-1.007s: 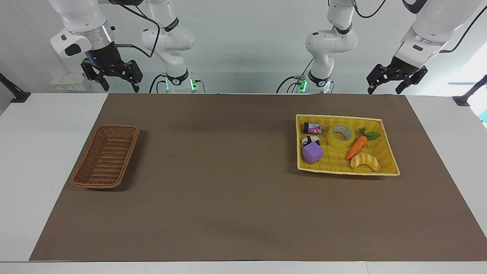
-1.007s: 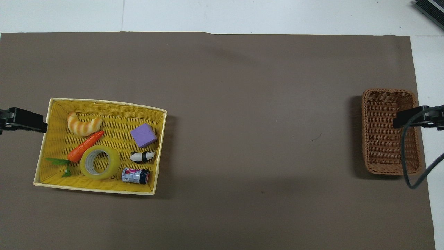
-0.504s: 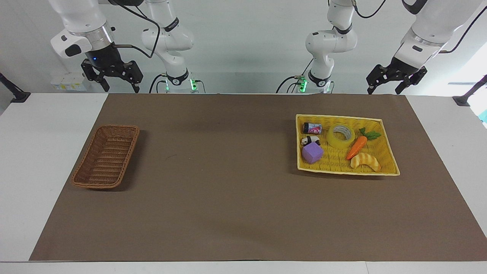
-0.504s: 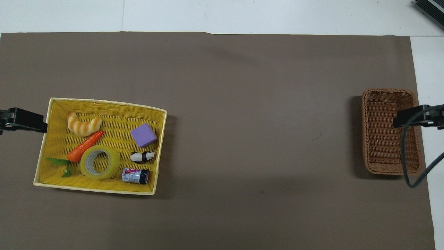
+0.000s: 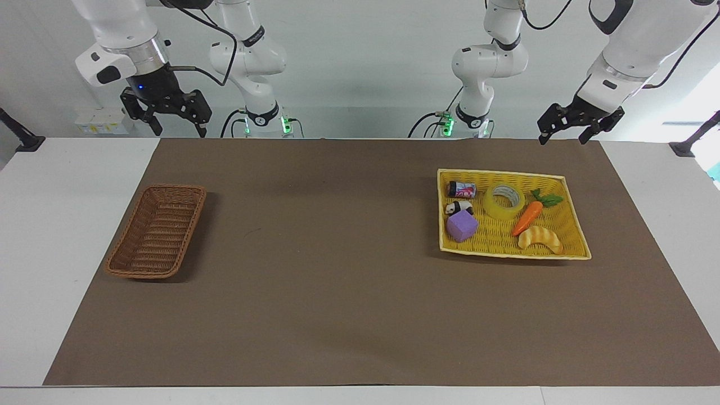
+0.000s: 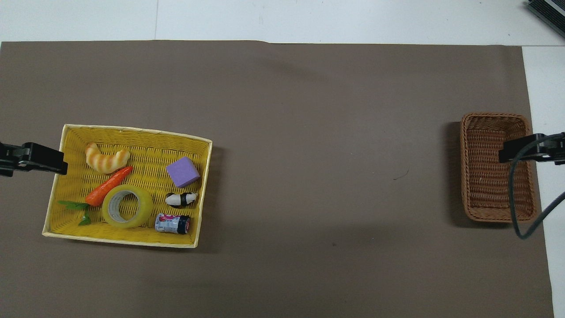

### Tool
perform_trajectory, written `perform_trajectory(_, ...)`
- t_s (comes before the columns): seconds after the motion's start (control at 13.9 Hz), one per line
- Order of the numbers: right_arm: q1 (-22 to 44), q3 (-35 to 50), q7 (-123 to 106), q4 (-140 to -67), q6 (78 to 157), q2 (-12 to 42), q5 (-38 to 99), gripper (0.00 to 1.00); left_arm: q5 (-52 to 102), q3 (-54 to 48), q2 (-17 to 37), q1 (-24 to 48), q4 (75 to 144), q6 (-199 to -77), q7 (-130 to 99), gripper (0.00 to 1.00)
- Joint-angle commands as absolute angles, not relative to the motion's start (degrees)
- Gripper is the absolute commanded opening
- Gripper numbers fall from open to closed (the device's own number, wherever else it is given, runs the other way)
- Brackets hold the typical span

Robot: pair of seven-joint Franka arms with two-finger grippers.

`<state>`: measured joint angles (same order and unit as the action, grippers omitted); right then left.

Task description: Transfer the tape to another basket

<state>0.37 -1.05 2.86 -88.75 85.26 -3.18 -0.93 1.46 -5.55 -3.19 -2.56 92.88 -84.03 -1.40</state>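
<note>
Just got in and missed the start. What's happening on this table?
Nothing is being handled yet. The tape lies in the yellow tray among a carrot, a purple cube and other small items. The brown basket, its destination, sits at the right arm's end of the table. The left gripper hangs open high above the tray; the right gripper, also open, waits in the air.

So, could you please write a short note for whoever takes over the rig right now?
Left hand: open, empty, raised high over the yellow tray.
Right hand: open, empty, waiting up at its own end.
Tape: lying flat in the yellow tray, between the carrot and the small can.
Brown wicker basket: at the right arm's end, nothing in it.
Done: nothing yet.
Left: grasp the tape, carry it across, put it in the brown wicker basket.
</note>
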Motion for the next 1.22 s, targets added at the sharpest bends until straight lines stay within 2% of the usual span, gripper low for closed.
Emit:
perform_trajectory(0.0, -0.3, -0.6, 2.2, -89.7, 85.6, -3.8, 0.0, 1.0, 0.9, -5.3, -5.4, -3.2, 98.9, -88.7, -0.5, 1.0)
perform_trajectory(1.15, -0.4, -0.6, 2.2, -89.7, 85.4, -3.8, 0.0, 1.0, 1.2, -5.2, -6.3, -5.4, 128.2, -119.6, 8.2, 1.0)
